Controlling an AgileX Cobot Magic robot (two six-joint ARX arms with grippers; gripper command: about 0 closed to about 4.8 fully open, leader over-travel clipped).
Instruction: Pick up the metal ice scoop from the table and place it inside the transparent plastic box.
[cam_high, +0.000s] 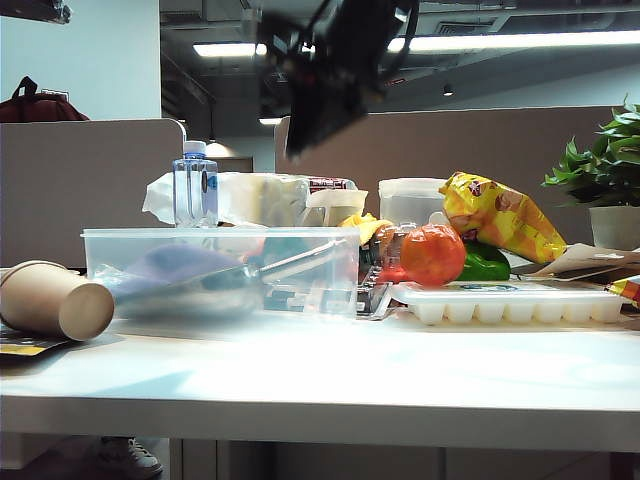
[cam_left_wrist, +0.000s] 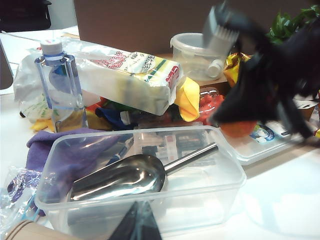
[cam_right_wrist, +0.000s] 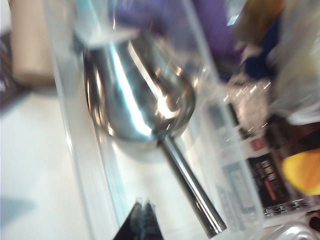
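Note:
The metal ice scoop (cam_high: 200, 285) (cam_left_wrist: 125, 175) (cam_right_wrist: 140, 100) lies inside the transparent plastic box (cam_high: 220, 233) (cam_left_wrist: 235, 165) (cam_right_wrist: 75, 125), its bowl towards the paper cup end and its handle slanting up to the other end. My right gripper (cam_right_wrist: 142, 207) hangs above the box, shut and empty, its tips near the handle but clear of it. The right arm (cam_high: 335, 60) (cam_left_wrist: 270, 85) is a dark blur over the box. My left gripper (cam_left_wrist: 137, 210) is shut with nothing in it, held high above the table in front of the box.
A paper cup (cam_high: 55, 298) lies on its side left of the box. Behind stand a water bottle (cam_high: 195, 185), a lidded tub (cam_high: 410, 200) and a yellow snack bag (cam_high: 500, 215). A white ice cube tray (cam_high: 510, 300) and an orange fruit (cam_high: 432, 253) sit right; a purple cloth (cam_left_wrist: 65, 150) lies at the box's left end.

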